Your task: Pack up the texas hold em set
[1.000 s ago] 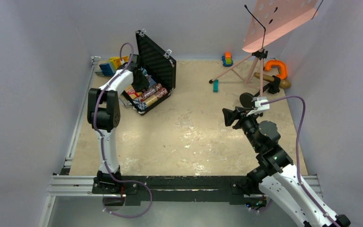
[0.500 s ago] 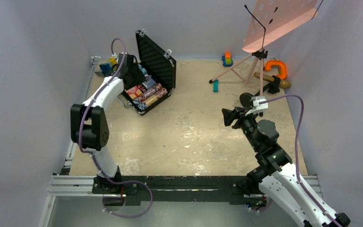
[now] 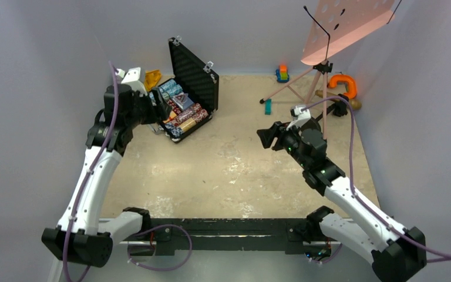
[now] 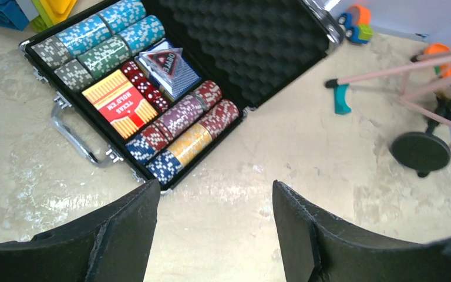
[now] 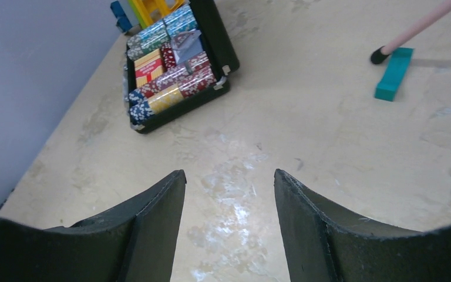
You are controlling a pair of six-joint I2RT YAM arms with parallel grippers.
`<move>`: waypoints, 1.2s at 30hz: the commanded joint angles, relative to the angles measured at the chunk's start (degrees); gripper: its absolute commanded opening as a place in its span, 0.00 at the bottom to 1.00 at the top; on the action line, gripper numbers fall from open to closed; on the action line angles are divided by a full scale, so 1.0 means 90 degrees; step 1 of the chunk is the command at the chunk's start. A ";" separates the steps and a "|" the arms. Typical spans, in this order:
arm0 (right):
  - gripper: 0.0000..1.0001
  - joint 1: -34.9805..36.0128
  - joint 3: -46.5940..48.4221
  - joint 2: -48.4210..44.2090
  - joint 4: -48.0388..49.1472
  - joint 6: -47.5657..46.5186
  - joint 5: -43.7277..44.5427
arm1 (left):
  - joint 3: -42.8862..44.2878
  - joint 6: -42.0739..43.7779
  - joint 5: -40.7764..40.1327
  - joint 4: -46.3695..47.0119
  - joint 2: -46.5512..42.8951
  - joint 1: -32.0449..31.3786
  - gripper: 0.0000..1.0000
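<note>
The black briefcase [image 3: 195, 76] stands open at the back left, its foam lid upright. In the left wrist view, the briefcase [image 4: 252, 47] holds rows of poker-chip stacks [image 4: 182, 126], an orange-red card box [image 4: 121, 103], a row of red dice [image 4: 144, 85] and a blue card deck [image 4: 167, 64]. My left gripper [image 3: 158, 108] is open and empty, raised just left of the case; its jaws [image 4: 214, 183] frame bare table in front of it. My right gripper [image 3: 265, 138] is open and empty over mid-table, pointing toward the case [image 5: 182, 108]; its jaws [image 5: 229, 173] stand wide apart.
A pink music stand [image 3: 340, 23] stands on a tripod at the back right, with an orange clamp [image 3: 343, 82] behind it. A teal block [image 3: 268, 106] and a small toy [image 3: 282, 73] lie near the back. Yellow blocks [image 3: 151, 76] sit left of the case.
My left arm has pulled back from over the case, lifting and swinging to the left. My right arm has reached forward and left toward mid-table.
</note>
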 commanded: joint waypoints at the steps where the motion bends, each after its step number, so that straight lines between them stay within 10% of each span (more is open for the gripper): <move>1: 0.61 0.0006 0.0426 0.0987 0.1317 0.0781 -0.0657 | -0.1048 0.0595 0.0195 -0.0324 -0.0867 0.0038 0.74; 18: 0.59 0.0041 0.2836 0.5537 0.4239 0.2088 -0.0211 | -0.1443 0.0677 0.0026 -0.0315 -0.1986 0.0018 0.74; 36: 0.47 -0.0091 0.5674 0.7957 0.3992 0.1995 0.0144 | -0.1448 0.0657 0.0009 -0.0335 -0.2079 0.0018 0.74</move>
